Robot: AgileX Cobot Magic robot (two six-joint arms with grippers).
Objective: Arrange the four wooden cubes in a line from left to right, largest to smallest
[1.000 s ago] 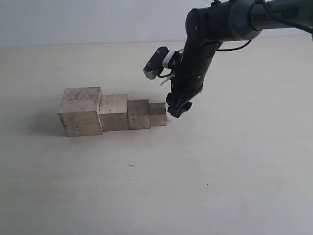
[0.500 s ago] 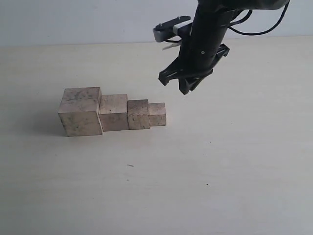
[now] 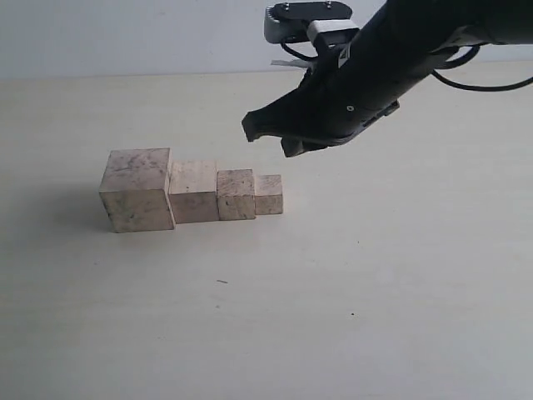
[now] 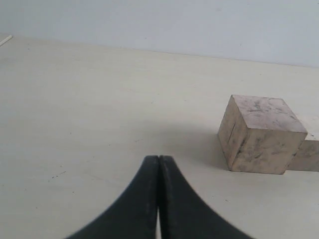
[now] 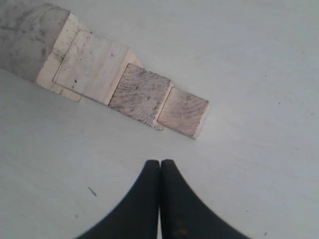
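Four wooden cubes (image 3: 193, 192) sit touching in a row at centre-left of frame, largest cube (image 3: 137, 190) to smallest cube (image 3: 268, 194) L-R; right gripper (image 5: 160, 168), hovering above, & left gripper (image 4: 158, 164) both pressed together, empty – task looks done

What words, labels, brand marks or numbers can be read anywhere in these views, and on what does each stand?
None can be read.
The four wooden cubes show only bare mottled grain.
The table is plain.
The right arm's casing, the left gripper and the right gripper show no legible lettering.
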